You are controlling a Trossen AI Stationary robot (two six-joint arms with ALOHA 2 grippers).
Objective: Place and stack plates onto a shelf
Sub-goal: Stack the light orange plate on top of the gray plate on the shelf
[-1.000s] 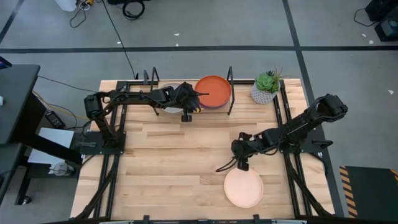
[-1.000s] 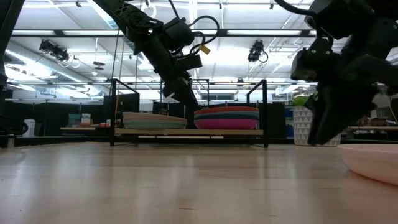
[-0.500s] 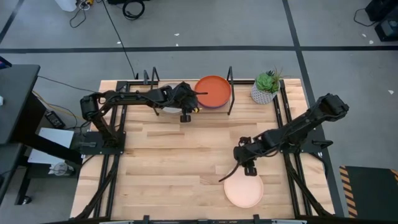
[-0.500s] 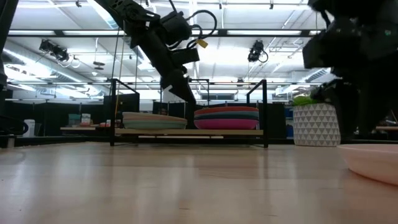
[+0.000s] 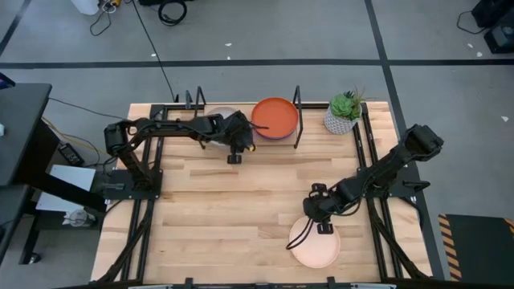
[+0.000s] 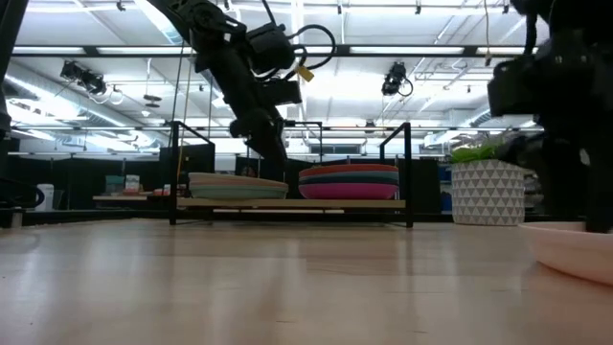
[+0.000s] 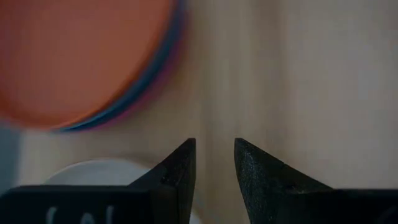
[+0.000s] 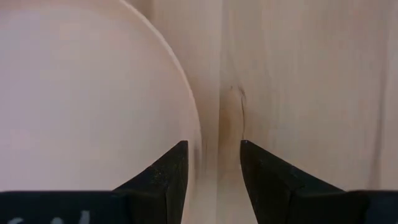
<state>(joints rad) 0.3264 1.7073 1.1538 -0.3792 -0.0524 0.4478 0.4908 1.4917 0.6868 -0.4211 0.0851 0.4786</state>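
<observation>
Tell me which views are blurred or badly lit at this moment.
Left wrist view: the orange plate is soft and out of focus, while the left tool shows sharp edges. Right wrist view: the cream plate looks pale, its rim slightly smeared. Low view: bright ceiling lights behind make the arms dark silhouettes, and the near tabletop is blurred. High view: evenly lit, sharp.

On the far side of the table (image 6: 287,287) stands the shelf (image 6: 292,203), bearing two stacks of plates: a low pale one (image 6: 238,185) and a taller one (image 6: 349,181) with magenta at the bottom. A dark arm (image 6: 239,77) hangs above the low stack. A potted plant (image 6: 487,187) and a cream plate (image 6: 575,251) sit rightward.
</observation>
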